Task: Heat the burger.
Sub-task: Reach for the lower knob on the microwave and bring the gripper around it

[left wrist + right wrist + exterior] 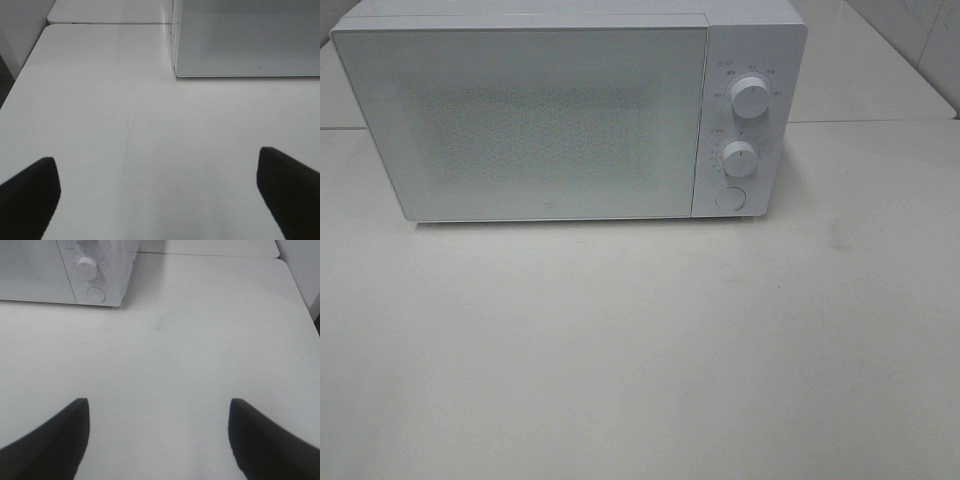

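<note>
The burger is out of view in every frame. A white microwave (560, 110) stands at the back of the white table with its door (525, 120) shut; the same microwave shows as a corner (245, 40) in the left wrist view and as its knob side (65, 270) in the right wrist view. My left gripper (157, 185) hangs open over bare table, nothing between its dark fingers (27, 195). Over bare table to the right of the microwave, my right gripper (159, 435) is open too, and empty. Neither gripper shows in the exterior high view.
The microwave's control panel carries two round knobs (750, 96) (739, 157) and a round button (729, 198). The table (640, 350) stretches in front of it. A seam to a second tabletop (110, 22) runs behind, and a wall rises at the far right.
</note>
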You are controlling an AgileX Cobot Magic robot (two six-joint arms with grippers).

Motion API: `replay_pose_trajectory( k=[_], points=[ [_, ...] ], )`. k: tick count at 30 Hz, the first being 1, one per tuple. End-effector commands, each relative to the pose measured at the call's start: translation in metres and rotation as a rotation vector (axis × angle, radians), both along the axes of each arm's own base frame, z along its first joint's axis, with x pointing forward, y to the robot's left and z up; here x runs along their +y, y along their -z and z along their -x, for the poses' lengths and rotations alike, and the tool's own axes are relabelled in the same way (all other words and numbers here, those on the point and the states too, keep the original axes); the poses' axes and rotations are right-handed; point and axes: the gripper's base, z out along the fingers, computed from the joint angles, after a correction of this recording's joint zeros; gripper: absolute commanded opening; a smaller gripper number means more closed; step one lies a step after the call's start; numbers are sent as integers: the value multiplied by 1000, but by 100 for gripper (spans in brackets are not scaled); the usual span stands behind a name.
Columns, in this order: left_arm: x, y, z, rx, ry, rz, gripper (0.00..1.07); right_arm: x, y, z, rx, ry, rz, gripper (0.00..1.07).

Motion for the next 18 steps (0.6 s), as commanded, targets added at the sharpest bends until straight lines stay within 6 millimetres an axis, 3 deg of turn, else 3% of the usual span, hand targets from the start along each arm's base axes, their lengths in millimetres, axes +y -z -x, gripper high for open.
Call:
replay_pose_trajectory(
  k=[1,18],
  points=[
    [0,1,3,-21,3,1,100,2,-9,-16,-21,3,3,74],
    [0,1,3,-21,3,1,100,10,11,-72,-90,-20,-7,74]
  ],
)
